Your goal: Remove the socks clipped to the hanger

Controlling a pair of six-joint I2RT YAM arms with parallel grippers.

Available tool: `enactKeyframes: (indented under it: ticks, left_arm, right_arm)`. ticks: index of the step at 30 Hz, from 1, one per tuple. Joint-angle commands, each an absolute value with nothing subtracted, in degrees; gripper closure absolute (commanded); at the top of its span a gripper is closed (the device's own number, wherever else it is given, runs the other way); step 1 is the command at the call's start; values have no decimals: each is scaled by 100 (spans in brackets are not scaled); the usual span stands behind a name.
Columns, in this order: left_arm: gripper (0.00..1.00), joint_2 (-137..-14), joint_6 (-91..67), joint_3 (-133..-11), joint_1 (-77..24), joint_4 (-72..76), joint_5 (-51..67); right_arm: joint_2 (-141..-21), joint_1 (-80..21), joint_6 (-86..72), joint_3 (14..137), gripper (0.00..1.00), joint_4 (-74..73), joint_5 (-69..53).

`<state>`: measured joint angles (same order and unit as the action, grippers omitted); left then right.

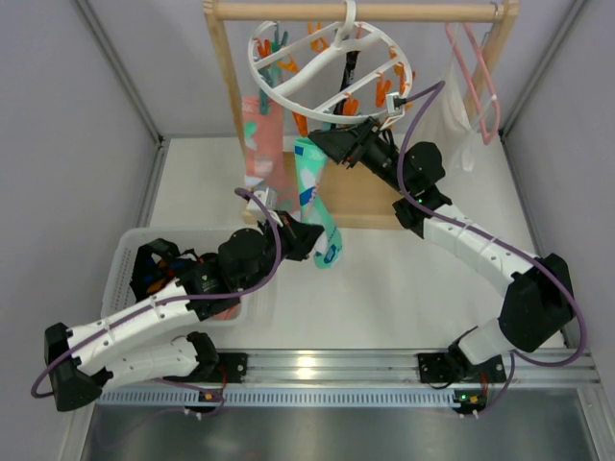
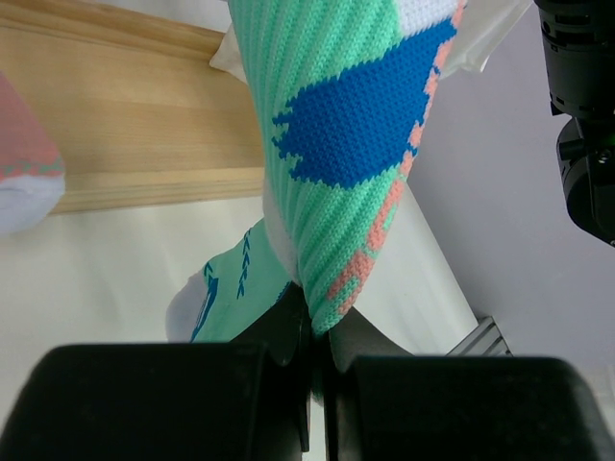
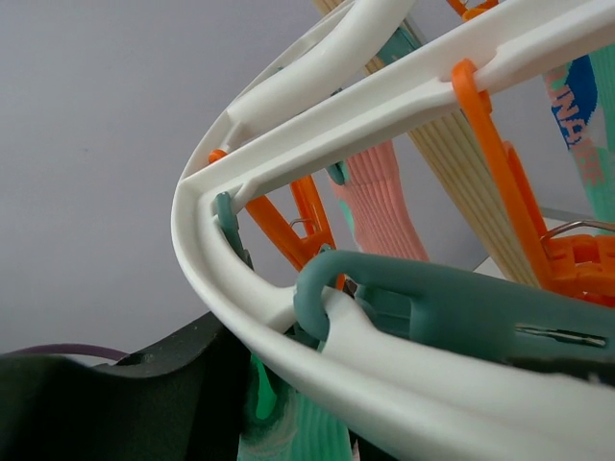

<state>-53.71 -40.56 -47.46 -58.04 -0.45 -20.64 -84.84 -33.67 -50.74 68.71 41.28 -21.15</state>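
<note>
Left gripper [image 2: 317,357] was clamped tight on the low end of the green sock [image 2: 336,125], which hung clipped to the hanger [image 3: 221,288]. Right gripper [image 1: 327,142] sat against the ring by a teal clip [image 3: 432,298], and I couldn't tell if it was gripping. Best bet was a steady straight-down pull with the ring braced.

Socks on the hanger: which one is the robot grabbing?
The green sock with the blue patch: the left gripper is shut on its lower end. The pink sock beside it hangs untouched.
</note>
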Motion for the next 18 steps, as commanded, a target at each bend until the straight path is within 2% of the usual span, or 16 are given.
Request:
enactKeyframes:
  ticks: [1,2,7,14,17,18]
  left_arm:
    - [100,-5212,-4131,-4641,-5766,26,-2074]
    - [100,-5212,-4140,-4623,-5757,26,-2066]
    - [100,-5168,-4201,-4535,-5757,26,-2048]
    - [100,-5185,-4236,-4518,-5757,26,-1978]
    - [100,-5168,-4245,-4518,-5757,26,-1986]
    - [100,-5177,-4245,-4526,-5757,26,-1986]
  right_arm:
    - [-8499,-3305,-5054,7233,63,4342,-1978]
    - [-8499,-3305,-5054,7242,59,4324,-1969]
    - [-8508,-3287,-5089,7269,60,4307,-1793]
    - [-8596,-3270,-5282,7268,54,4640,-1635]
    - [-8622,-3278,-5291,7347,55,4614,-1661]
    - [-8613,-3278,-5282,7365,58,4606,-1661]
